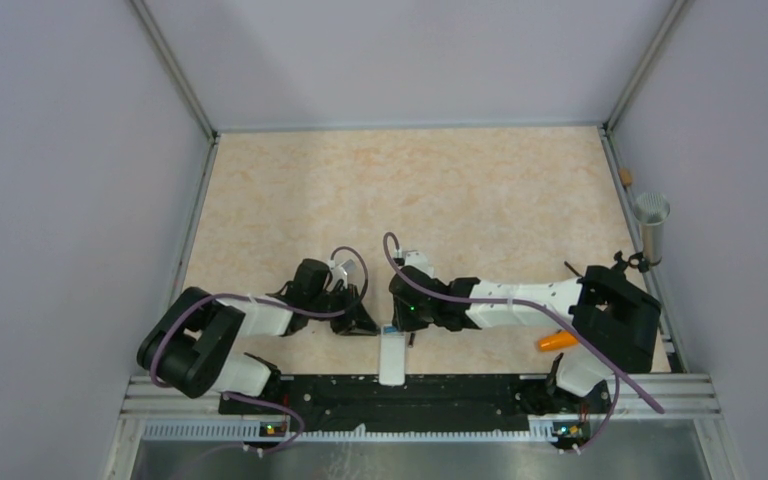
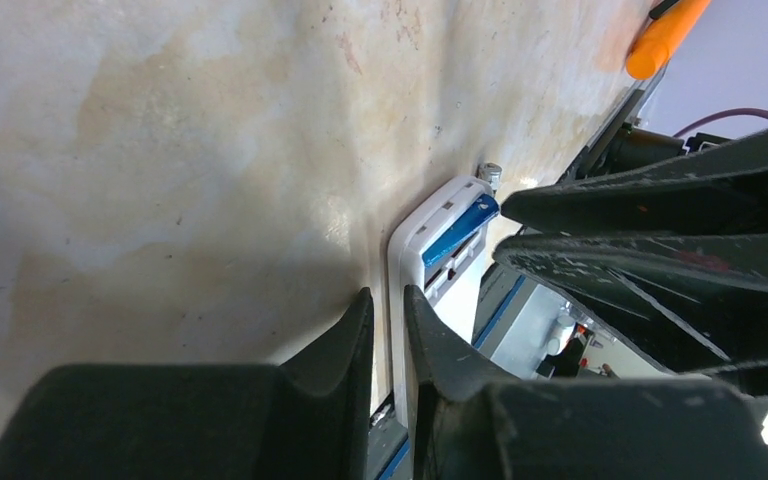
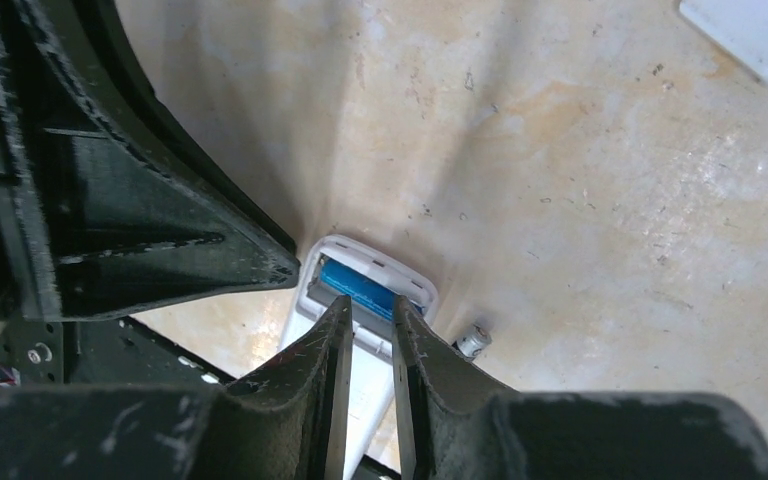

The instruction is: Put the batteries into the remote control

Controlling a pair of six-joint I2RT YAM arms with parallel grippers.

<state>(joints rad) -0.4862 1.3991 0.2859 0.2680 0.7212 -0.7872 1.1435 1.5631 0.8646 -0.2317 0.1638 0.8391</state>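
The left gripper [image 2: 387, 296] is clenched on the left side wall of the remote control [image 2: 407, 232]. The remote lies at the near edge of the table with its battery bay open and facing up. The hold is only on a thin wall, so I judge that a hard push from above could make the remote slip or turn out of the jaws.

In the bay, at the remote's far end, the blue battery [image 2: 460, 228] seems to lie slanted and not fully seated. The right gripper [image 3: 371, 302] is down on it with the jaws nearly closed. I cannot tell whether it pinches the battery or only presses on it. A push off the centre could make the battery spring out, or jam it against a contact. The two grippers are very close together over the remote, so they could also hit each other.

The second battery [image 3: 473, 340] lies loose just right of the remote's far end, where a touch from a finger could roll it away. An orange tapered object [image 1: 557, 340] lies well right of the remote.

The table [image 1: 410, 190] is flat and beige with a marbled pattern and small scratches and spots. A flat white piece [image 3: 755, 35], maybe the cover, lies apart from the remote. Pale lilac walls [image 1: 60, 150] close the left, back and right sides. A metal cylinder [image 1: 651, 222] stands far right of the remote.
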